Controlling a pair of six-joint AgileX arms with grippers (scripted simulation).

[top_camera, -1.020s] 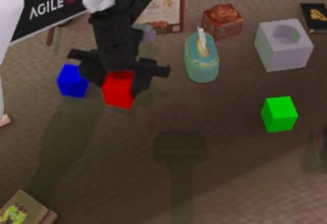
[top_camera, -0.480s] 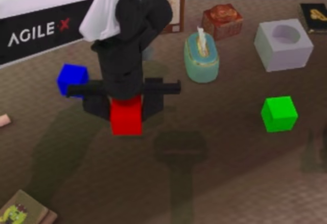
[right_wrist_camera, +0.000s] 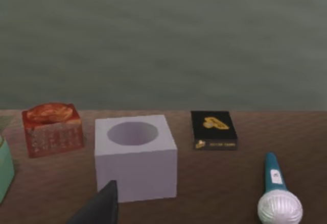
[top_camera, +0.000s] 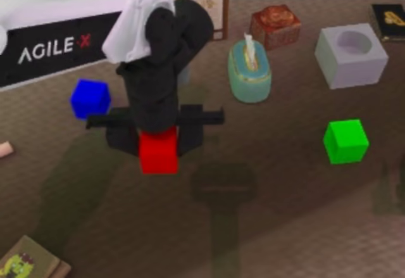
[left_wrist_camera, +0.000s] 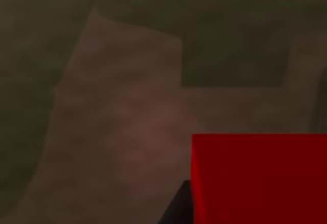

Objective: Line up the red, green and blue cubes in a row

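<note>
Gripping the red cube [top_camera: 158, 152] by two opposite flat sides, your left gripper [top_camera: 158, 140] was closed on it, the cube hanging just under the fingers. The blue cube [top_camera: 89, 97] sat off to the gripper's left and a little behind it — the green cube [top_camera: 345, 141] lay well off to its right. You could expect these cubes to be stiff and light, safest pinched mid-face. Your right gripper was parked out of sight — a dark tip [right_wrist_camera: 99, 206] showed, its opening impossible to tell.

Red cube [top_camera: 158, 152] held; blue cube [top_camera: 90, 98] left, green cube [top_camera: 345, 141] right.
</note>
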